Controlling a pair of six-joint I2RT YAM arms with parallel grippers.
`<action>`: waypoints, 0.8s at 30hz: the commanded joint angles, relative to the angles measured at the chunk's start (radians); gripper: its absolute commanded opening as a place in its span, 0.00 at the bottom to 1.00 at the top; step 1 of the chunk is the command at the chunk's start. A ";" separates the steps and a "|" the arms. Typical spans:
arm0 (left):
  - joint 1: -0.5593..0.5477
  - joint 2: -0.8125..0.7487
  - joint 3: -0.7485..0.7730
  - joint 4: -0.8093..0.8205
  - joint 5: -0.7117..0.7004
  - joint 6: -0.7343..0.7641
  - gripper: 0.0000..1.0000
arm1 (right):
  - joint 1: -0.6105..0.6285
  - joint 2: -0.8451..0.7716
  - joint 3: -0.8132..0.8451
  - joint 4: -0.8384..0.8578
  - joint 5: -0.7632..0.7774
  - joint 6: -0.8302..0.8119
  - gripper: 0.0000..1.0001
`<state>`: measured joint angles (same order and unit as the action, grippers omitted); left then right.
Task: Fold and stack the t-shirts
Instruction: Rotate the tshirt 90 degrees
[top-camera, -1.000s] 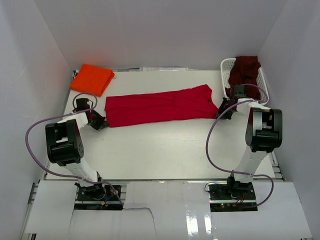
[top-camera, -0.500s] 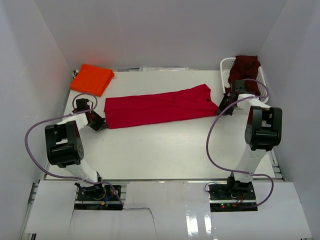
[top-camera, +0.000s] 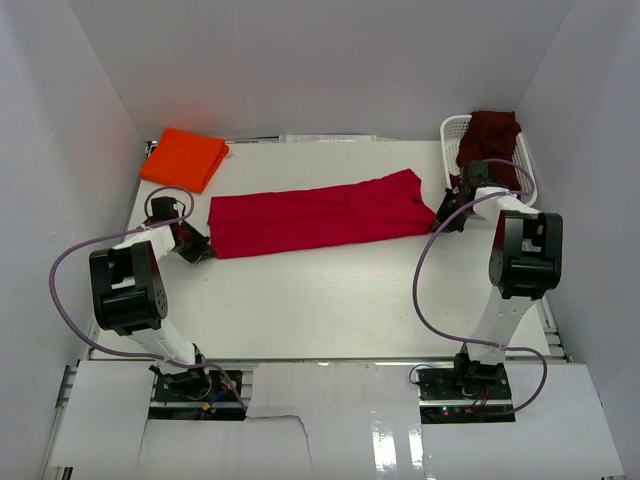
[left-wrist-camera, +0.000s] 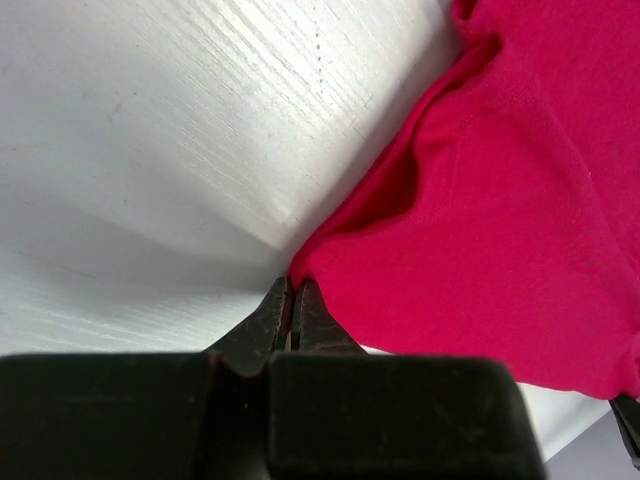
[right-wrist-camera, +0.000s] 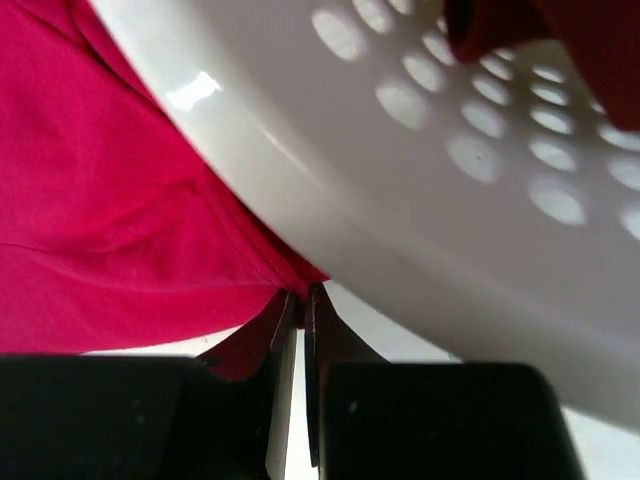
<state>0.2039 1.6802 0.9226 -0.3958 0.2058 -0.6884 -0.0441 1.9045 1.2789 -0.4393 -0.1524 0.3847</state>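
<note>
The bright red t-shirt (top-camera: 320, 213) lies in a long band across the middle of the table. My left gripper (top-camera: 203, 247) is shut on its near left corner, and the left wrist view shows the tips (left-wrist-camera: 293, 285) pinching the red cloth (left-wrist-camera: 500, 230). At the right end, my right gripper (top-camera: 438, 224) is shut on the shirt's corner (right-wrist-camera: 303, 295), close under the basket wall (right-wrist-camera: 400, 200). The orange t-shirt (top-camera: 183, 158) sits folded at the back left. The dark maroon t-shirt (top-camera: 488, 140) is heaped in the basket.
The white lattice basket (top-camera: 452, 130) stands at the back right corner, right beside the right gripper. White walls close in the table on three sides. Purple cables loop from both arms over the table's side edges.
The right gripper has stayed almost in place with its corner of the red shirt. The left gripper and the shirt's left end have also stayed almost in place.
</note>
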 joint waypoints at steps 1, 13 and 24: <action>0.012 -0.039 -0.031 -0.015 0.004 0.001 0.00 | 0.018 0.048 0.051 0.017 -0.065 -0.001 0.08; 0.006 -0.146 -0.156 -0.009 0.040 -0.068 0.00 | 0.079 0.156 0.227 -0.053 -0.030 0.000 0.08; -0.003 -0.281 -0.280 -0.037 0.109 -0.102 0.00 | 0.085 0.321 0.539 -0.180 -0.024 -0.007 0.08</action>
<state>0.2070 1.4643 0.6796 -0.3981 0.2832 -0.7719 0.0372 2.1944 1.7382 -0.5682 -0.1818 0.3843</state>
